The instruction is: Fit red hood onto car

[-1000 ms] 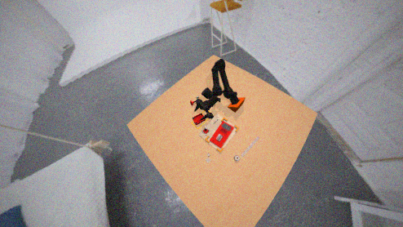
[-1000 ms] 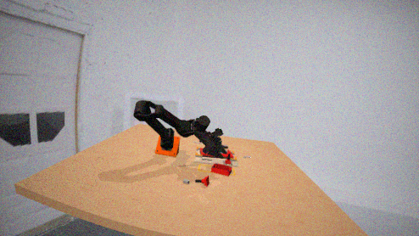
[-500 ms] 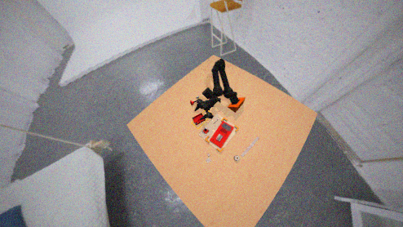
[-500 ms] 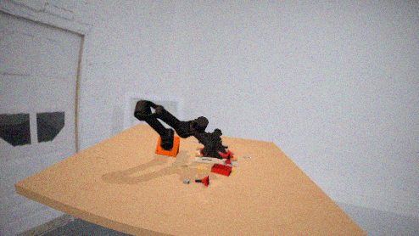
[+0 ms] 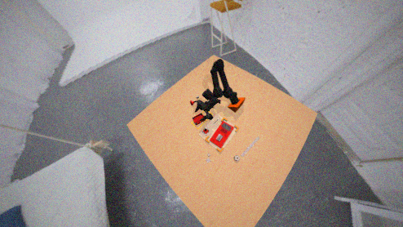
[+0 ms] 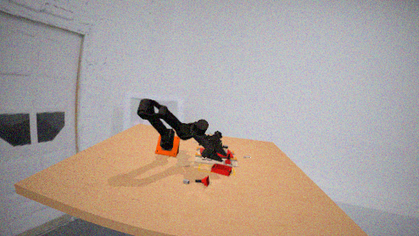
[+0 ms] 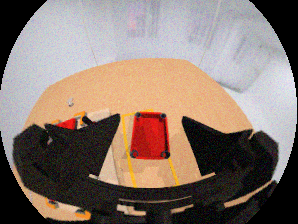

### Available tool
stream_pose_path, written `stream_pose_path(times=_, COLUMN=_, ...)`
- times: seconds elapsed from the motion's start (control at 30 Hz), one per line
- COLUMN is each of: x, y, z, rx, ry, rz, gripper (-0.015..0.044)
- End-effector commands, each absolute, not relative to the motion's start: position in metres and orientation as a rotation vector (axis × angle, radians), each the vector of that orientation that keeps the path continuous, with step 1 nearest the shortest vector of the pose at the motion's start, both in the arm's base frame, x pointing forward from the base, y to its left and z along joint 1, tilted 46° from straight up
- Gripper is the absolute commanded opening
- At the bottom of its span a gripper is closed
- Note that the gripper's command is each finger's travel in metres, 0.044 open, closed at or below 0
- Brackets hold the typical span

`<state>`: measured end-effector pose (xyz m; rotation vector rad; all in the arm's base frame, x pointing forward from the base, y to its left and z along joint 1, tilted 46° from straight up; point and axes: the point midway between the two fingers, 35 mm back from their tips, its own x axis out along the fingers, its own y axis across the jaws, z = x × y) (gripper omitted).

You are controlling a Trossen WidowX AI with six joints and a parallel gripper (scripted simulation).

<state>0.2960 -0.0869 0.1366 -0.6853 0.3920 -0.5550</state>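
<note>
The red hood (image 5: 198, 119) (image 6: 220, 169) (image 7: 148, 135) lies flat on the table with a dark hole in each corner, inside a thin yellow outline (image 7: 124, 152). The car chassis (image 5: 220, 134) sits in its jig beside it; a part of it shows at the left of the wrist view (image 7: 67, 124). My gripper (image 5: 205, 112) (image 6: 219, 155) (image 7: 152, 117) is open wide and empty. It hangs low and tilted just behind the hood, which shows between and ahead of the fingers. I cannot tell whether the fingers reach its sides.
The arm's orange base (image 5: 236, 105) (image 6: 166, 148) stands behind the jig. A red-handled tool (image 5: 192, 102) (image 6: 204, 181) lies near the hood. A small ball (image 5: 236, 158), a thin rod (image 5: 250, 147) and a small grey part (image 5: 208, 158) lie beyond the jig.
</note>
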Motion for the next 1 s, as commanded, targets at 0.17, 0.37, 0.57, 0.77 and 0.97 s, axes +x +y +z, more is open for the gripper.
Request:
stream_pose_path(times=0.17, x=0.297, y=-0.092, z=0.131, rx=-0.687, ry=0.390, rz=-0.551, gripper=0.0440)
stream_pose_path(times=0.37, x=0.297, y=-0.096, z=0.127, rx=-0.687, ry=0.389, rz=-0.552, gripper=0.0440)
stream_pose_path(times=0.57, x=0.297, y=-0.100, z=0.123, rx=-0.687, ry=0.388, rz=-0.552, gripper=0.0440)
stream_pose_path(times=0.77, x=0.297, y=-0.104, z=0.120, rx=-0.687, ry=0.387, rz=-0.552, gripper=0.0440)
stream_pose_path(times=0.97, x=0.296, y=-0.108, z=0.116, rx=-0.687, ry=0.386, rz=-0.553, gripper=0.0440)
